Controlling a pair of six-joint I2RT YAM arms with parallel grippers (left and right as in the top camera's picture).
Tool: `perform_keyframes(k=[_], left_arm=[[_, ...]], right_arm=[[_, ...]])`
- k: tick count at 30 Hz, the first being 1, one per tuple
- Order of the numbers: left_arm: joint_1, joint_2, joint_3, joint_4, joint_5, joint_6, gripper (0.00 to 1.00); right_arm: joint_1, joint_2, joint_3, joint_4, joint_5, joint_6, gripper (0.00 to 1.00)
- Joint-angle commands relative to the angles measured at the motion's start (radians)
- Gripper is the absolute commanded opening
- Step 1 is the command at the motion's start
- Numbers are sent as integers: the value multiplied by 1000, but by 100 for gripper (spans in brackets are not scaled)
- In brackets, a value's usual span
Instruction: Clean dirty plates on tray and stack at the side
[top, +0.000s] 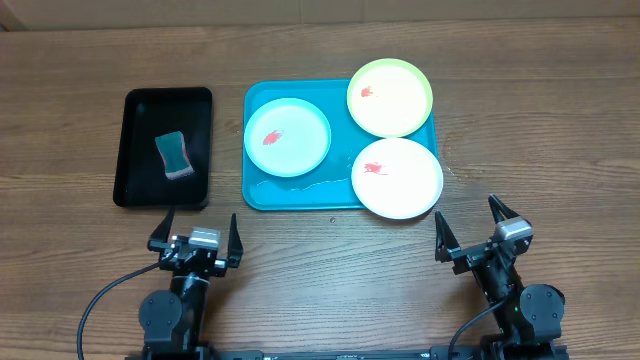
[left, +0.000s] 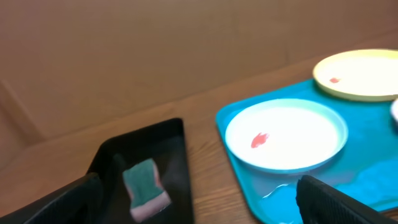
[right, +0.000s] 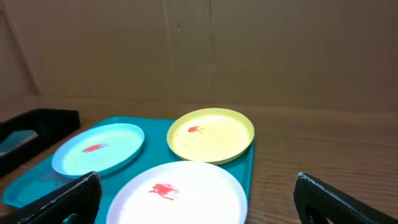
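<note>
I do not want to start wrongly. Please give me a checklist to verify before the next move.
1. Left gripper open, holding nothing: ok.
2. Right gripper open, holding nothing: ok.
3. Sponge lies free in the black tray: ok.
4. Pale blue plate, yellow-green plate and white plate each show a red smear: ok.
5. All plates fully inside the turquoise tray: not ok; the white and yellow-green ones overhang its rim.
6. Sponge wet: cannot tell.

You see the left end effector (left: 199, 186) with jaws spread wide, one at each bottom corner. Black tray (left: 124, 155) at lower left holds a green-topped sponge (left: 146, 186). Beside it on the worktop (left: 202, 115) sits the turquoise tray (left: 245, 177). It carries the pale blue plate (left: 305, 124), with a red smear (left: 259, 140) near centre, and the yellow-green plate (left: 367, 78) behind, with a small red mark (left: 334, 79).
</note>
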Motion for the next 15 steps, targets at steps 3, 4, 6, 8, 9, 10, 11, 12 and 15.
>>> perform_keyframes(k=[3,4,6,8,9,10,11,12,15], left_arm=[[-4,-10,73,-21,86,-30,100],[-4,-9,98,-40,86,-31,100],[-4,-5,169,-105,87,-31,100],[-4,13,244,-177,93,-31,100],[-4,29,288,-220,98,-32,100],[-4,47,332,-263,105,-32,100],[-4,68,371,-300,108,-32,100],[-4,94,417,-341,117,-31,100],[-4,194,554,-449,137,-31,100]], right_arm=[[5,-11,49,4,-68,60,100],[5,-11,64,-5,-82,60,100],[5,-9,105,-47,-108,60,100],[5,4,154,-97,-111,79,100],[5,16,180,-119,-111,83,100],[5,31,207,-140,-111,83,100],[5,50,238,-162,-111,83,100],[5,75,275,-186,-111,82,100],[5,167,394,-251,-115,82,100]])
